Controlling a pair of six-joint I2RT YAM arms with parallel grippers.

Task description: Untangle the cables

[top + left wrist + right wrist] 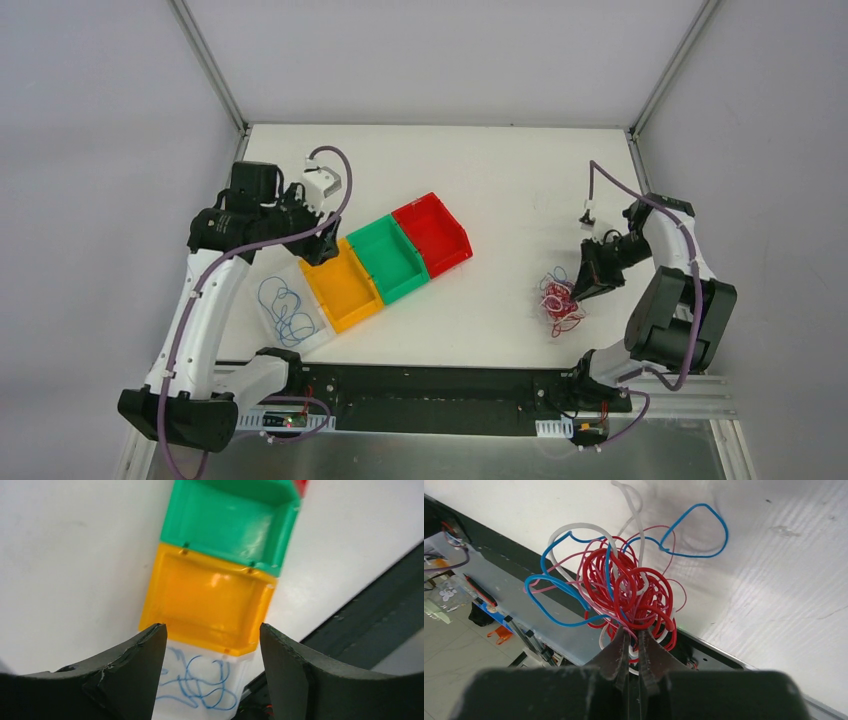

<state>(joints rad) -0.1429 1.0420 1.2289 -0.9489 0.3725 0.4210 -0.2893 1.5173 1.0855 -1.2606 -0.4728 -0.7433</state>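
My left claw hung released above the orange bin; beside it a blue cable lay in the clear bin. My right claw clenched the tangle of red, white and blue cables.

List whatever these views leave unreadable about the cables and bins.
- Top view: tangle too small to count strands.
- Right wrist: right gripper hides which strands it pinches.
- Left wrist: blue cable partly cut off by the bottom edge and the left gripper; red bin nearly all past the top edge.
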